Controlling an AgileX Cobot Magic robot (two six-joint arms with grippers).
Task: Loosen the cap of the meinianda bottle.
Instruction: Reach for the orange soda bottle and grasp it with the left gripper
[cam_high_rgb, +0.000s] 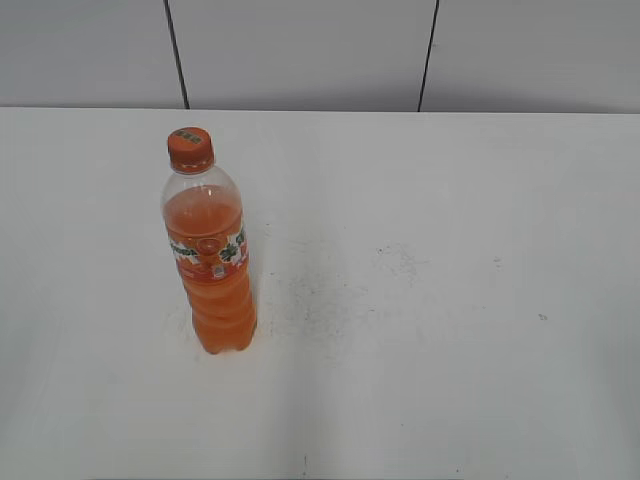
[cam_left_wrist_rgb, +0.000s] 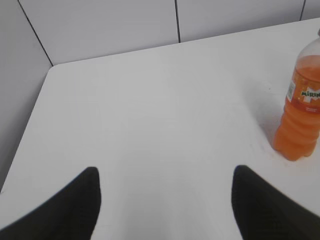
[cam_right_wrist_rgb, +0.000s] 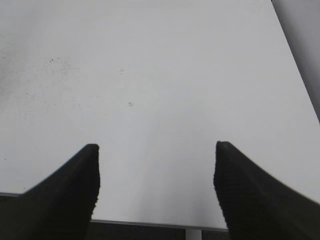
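The meinianda bottle (cam_high_rgb: 209, 255) stands upright on the white table (cam_high_rgb: 420, 300), left of the middle, clear plastic with orange drink and a label band. Its orange cap (cam_high_rgb: 190, 149) sits on the neck. The bottle also shows at the right edge of the left wrist view (cam_left_wrist_rgb: 301, 105), with its top cut off. My left gripper (cam_left_wrist_rgb: 165, 172) is open and empty, over bare table well to the left of the bottle. My right gripper (cam_right_wrist_rgb: 156, 147) is open and empty, above the table's near edge. Neither gripper shows in the exterior view.
A grey panelled wall (cam_high_rgb: 300, 50) runs behind the table. The table's left edge and far corner (cam_left_wrist_rgb: 50, 70) show in the left wrist view. The table's front edge (cam_right_wrist_rgb: 150, 222) and right edge (cam_right_wrist_rgb: 295, 65) show in the right wrist view. Faint scuff marks (cam_high_rgb: 320, 290) lie right of the bottle.
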